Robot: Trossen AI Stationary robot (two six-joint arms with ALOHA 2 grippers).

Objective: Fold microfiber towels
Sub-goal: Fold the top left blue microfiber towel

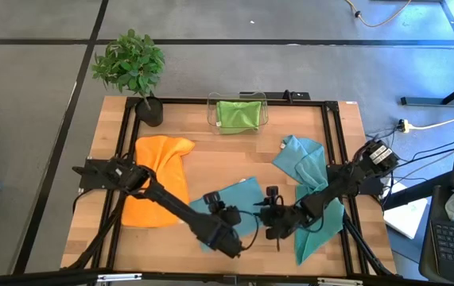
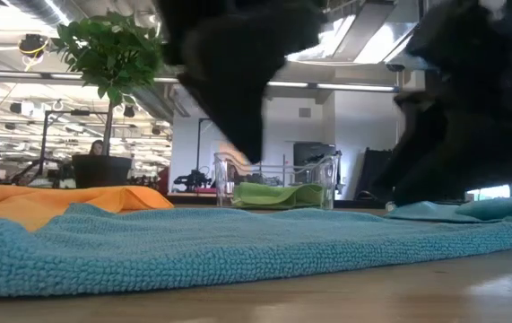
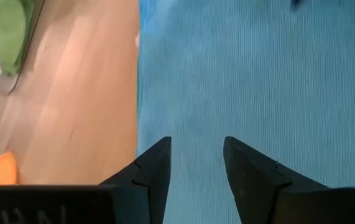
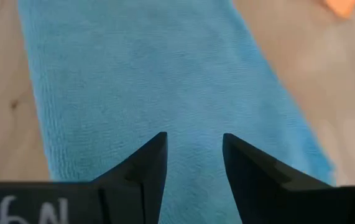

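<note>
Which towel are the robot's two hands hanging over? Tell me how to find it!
Look at the wooden table and go to its near edge, in the middle, where both arms meet. A teal towel lies flat there, under the left gripper and right gripper, both with open jaws. The other teal towels are rumpled at the right, and the orange towel lies to the left.

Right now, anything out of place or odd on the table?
Nothing damaged or spilled. Untidy only: the orange microfiber towel lies rumpled by the left arm, and crumpled teal towels sit heaped at the right edge. A lime green towel sits in the clear plastic bin. Both grippers hover, jaws open, over the flat teal towel.
</note>
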